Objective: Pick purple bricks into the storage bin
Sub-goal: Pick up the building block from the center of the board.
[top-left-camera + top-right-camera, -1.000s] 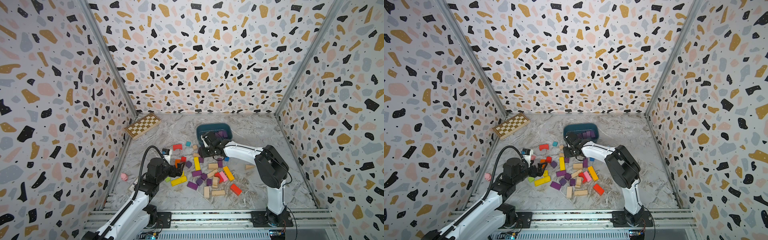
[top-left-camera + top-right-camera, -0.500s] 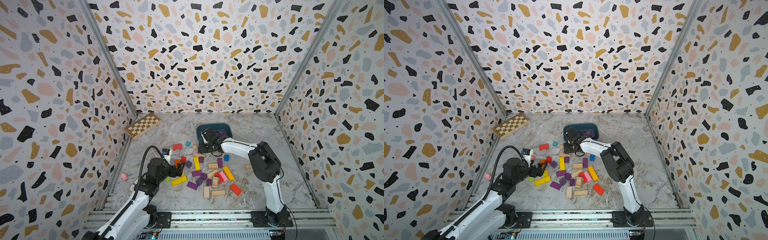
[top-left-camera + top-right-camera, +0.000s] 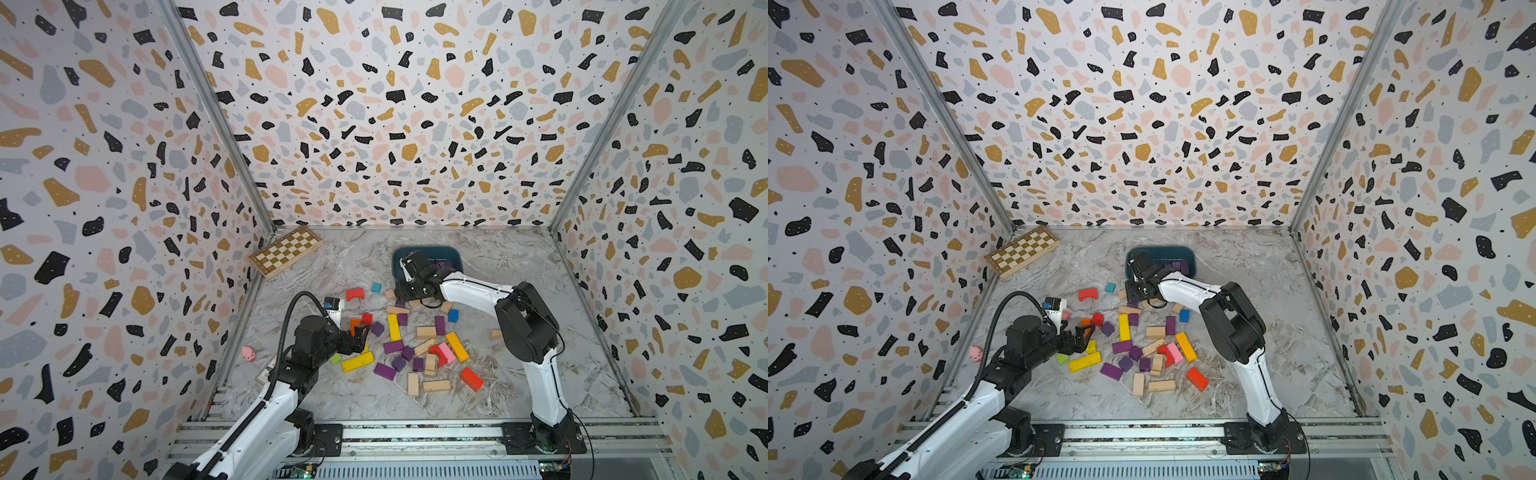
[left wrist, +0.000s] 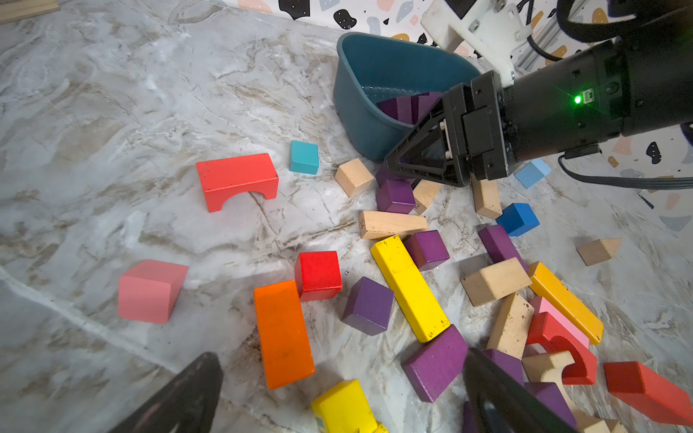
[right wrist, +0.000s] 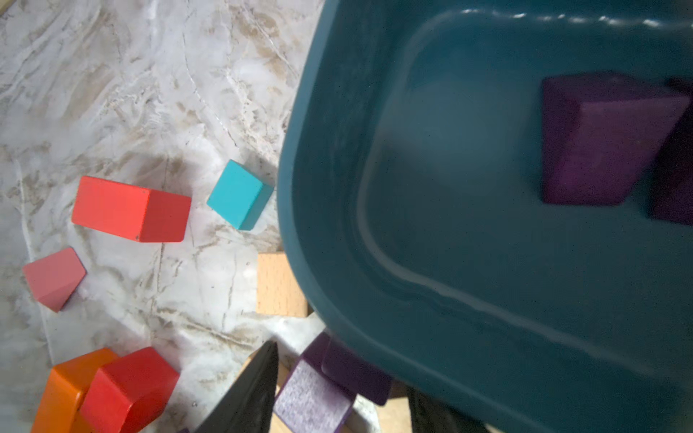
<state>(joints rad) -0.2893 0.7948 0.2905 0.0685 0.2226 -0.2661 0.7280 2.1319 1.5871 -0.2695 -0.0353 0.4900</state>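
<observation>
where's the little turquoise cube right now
In a top view the turquoise cube lies on the table between the red arch block and the storage bin's near corner on the left arm's side, touching neither.

Tabletop [image 3: 353, 399]: white marble-look sheet, grey veins, brown scuffs.

Dark teal rectangular plastic storage bin [image 3: 436, 248] stands just behind the right gripper [image 3: 406, 296].

Small matte purple wooden bricks [image 3: 384, 371] lie scattered among red, yellow, orange, pink, blue and plain wooden blocks [image 3: 393, 327], between that gripper and the left gripper [image 3: 360, 337].

Tan-and-cream wooden chessboard [image 3: 286, 250] lies far beyond the left gripper, in the tabletop's corner.

Small pink pig toy [image 3: 248, 353] sits well to that gripper's left.
</observation>
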